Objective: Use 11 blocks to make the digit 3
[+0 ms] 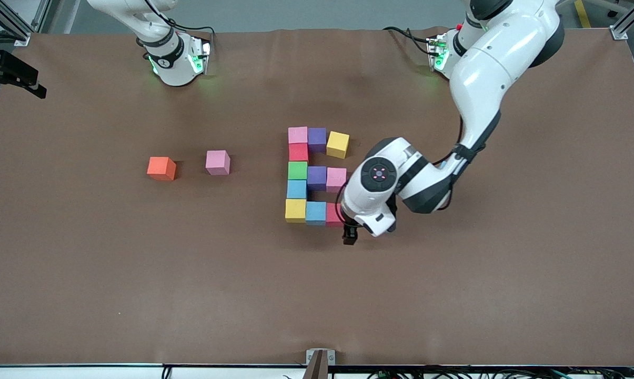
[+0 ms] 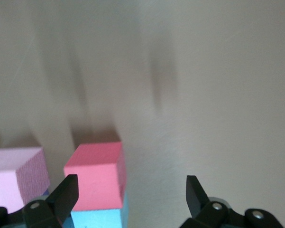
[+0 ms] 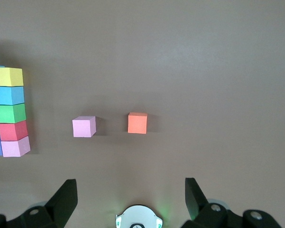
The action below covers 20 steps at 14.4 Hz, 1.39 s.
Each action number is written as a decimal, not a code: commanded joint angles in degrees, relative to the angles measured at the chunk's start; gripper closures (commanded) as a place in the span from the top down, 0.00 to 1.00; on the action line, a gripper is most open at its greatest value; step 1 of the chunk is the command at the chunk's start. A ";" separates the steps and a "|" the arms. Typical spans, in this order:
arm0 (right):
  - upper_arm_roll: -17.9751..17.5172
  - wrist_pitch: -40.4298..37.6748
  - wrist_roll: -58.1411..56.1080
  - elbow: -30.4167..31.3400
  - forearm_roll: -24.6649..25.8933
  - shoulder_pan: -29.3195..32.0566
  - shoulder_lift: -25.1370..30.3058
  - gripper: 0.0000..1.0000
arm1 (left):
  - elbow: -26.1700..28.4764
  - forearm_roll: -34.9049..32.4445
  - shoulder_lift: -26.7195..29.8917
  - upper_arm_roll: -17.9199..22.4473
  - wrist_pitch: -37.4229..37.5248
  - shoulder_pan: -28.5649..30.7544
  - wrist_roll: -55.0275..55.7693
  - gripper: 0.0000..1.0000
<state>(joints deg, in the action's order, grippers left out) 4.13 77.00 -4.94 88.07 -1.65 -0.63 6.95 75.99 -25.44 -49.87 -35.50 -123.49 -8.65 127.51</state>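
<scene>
The left gripper [image 2: 130, 194] hangs low over the table [image 1: 453, 295], its fingers [image 2: 66, 192] spread wide and holding nothing. It sits just past the red block [image 1: 333, 216] that ends the row nearest the front camera, at the left arm's end of that row. In the left wrist view that red block [image 2: 97, 175] shows beside one fingertip, against a light blue block [image 2: 97, 219], with a pink block [image 2: 16, 178] close by.

The right gripper [image 3: 130, 197] waits high above its own base (only the arm's lower part and the gripper show in the front view), fingers apart and empty.

Eleven blocks are grouped mid-table. A column [image 1: 297, 173] runs pink, red, green, light blue, yellow toward the front camera. From its pink top a purple block [image 1: 317, 139] adjoins, then a yellow one [image 1: 338, 144], slightly askew and a little apart. From the green one run a purple block [image 1: 317, 177] and a pink one [image 1: 336, 179]. From the yellow bottom run the light blue block [image 1: 315, 212] and the red one.

A lone pink block [image 1: 218, 162] lies well apart toward the right arm's end, and the orange cube [image 1: 161, 168] sits near it, farther toward that end.
</scene>
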 commanded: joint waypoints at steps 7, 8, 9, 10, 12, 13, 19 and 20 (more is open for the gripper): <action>-0.53 0.08 0.02 1.23 -0.11 0.72 1.49 1.00 | 1.35 0.65 4.95 0.08 1.15 4.87 -30.19 1.00; -0.53 0.08 0.02 1.14 -0.19 0.72 1.49 1.00 | 1.35 0.65 5.22 0.08 1.15 5.39 -32.82 1.00; -0.53 0.16 0.02 1.23 -0.19 0.63 1.49 1.00 | 1.61 0.65 5.74 0.08 1.15 5.75 -35.55 1.00; -0.62 0.16 0.02 1.23 -0.11 0.63 1.49 1.00 | 2.05 0.65 6.36 0.08 1.50 6.10 -38.18 1.00; -0.62 0.16 0.02 1.23 -0.19 0.63 1.49 1.00 | 1.97 0.57 7.67 0.08 5.96 6.54 -46.69 1.00; -0.62 0.16 0.02 1.14 -0.11 0.63 1.49 1.00 | 2.05 0.57 8.29 0.16 7.03 6.89 -50.48 1.00; -0.62 0.25 0.02 1.14 -0.19 0.55 1.49 1.00 | 3.72 1.26 14.44 -0.18 12.22 13.12 -72.02 1.00; -0.71 0.25 0.02 1.14 -0.19 0.55 1.49 1.00 | 3.81 1.79 15.93 -1.40 13.27 15.13 -74.14 0.99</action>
<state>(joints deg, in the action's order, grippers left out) 4.03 77.01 -4.94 88.07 -1.65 -0.63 6.95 76.60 -25.36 -38.87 -35.70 -112.06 2.92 58.59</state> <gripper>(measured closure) 0.000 0.000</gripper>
